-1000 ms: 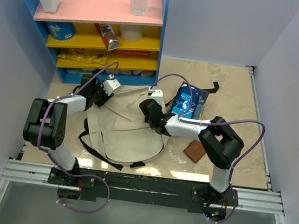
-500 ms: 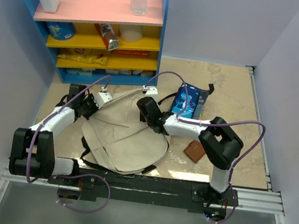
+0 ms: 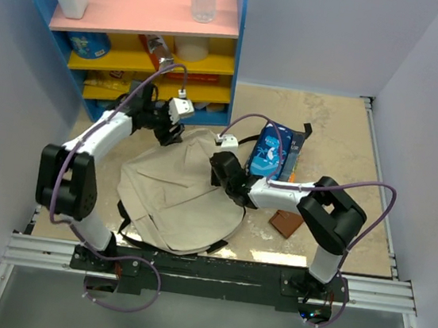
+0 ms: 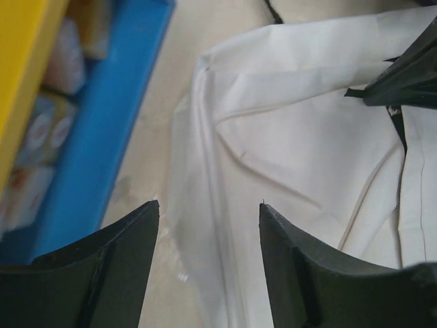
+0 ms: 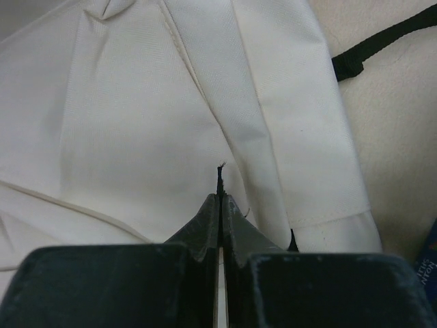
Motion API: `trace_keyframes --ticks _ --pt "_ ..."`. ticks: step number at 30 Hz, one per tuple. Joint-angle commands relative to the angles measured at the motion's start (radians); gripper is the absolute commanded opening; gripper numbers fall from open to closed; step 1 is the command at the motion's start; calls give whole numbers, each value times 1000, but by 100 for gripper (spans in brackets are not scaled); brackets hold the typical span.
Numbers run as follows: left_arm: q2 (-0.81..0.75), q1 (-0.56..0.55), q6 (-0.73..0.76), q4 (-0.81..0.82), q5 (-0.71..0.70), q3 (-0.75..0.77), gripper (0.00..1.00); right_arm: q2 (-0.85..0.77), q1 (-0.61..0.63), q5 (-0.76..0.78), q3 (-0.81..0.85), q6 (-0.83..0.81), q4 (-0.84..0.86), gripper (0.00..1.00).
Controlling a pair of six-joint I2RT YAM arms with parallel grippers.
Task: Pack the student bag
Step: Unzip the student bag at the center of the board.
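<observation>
The student bag [image 3: 175, 195] is a beige canvas backpack lying flat in the middle of the table, with black straps sticking out from under it. My left gripper [image 3: 168, 134] is open above the bag's far left edge [image 4: 205, 137], and its fingertips [image 4: 147, 219] straddle a fold of fabric without touching it. My right gripper [image 3: 218, 172] is over the bag's far right part. In the right wrist view it [image 5: 220, 195] is shut on a thin black tab [image 5: 220, 176] that sticks up from the bag's fabric [image 5: 136, 123]. A blue book [image 3: 273, 148] lies just right of the bag.
A blue shelf unit [image 3: 138, 42] with snacks and bottles stands right behind the bag, and its blue base [image 4: 95, 137] is close to my left gripper. A brown wallet [image 3: 284, 222] lies at the right. A black strap [image 5: 382, 37] lies beside the book. Walls close in left and right.
My left gripper has swung from the bag's left side to its far edge by the shelf. My right gripper stays shut and has shifted slightly nearer. The bag's far edge has shifted.
</observation>
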Motion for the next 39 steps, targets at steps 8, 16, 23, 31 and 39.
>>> trace_keyframes --ticks 8,16,23,31,39 --pt "241 -118 -55 51 84 82 65 -63 3 19 -35 13 79 0" --pt "174 -178 -39 131 81 18 63 -60 21 25 -30 10 75 0" --pt "88 -179 -67 152 0 22 59 -66 26 38 -47 21 67 0" --pt "142 -178 -130 322 -177 -60 59 -85 27 34 -69 27 82 0" --pt "165 -179 -166 369 -115 -18 65 -81 27 22 -90 36 104 0"
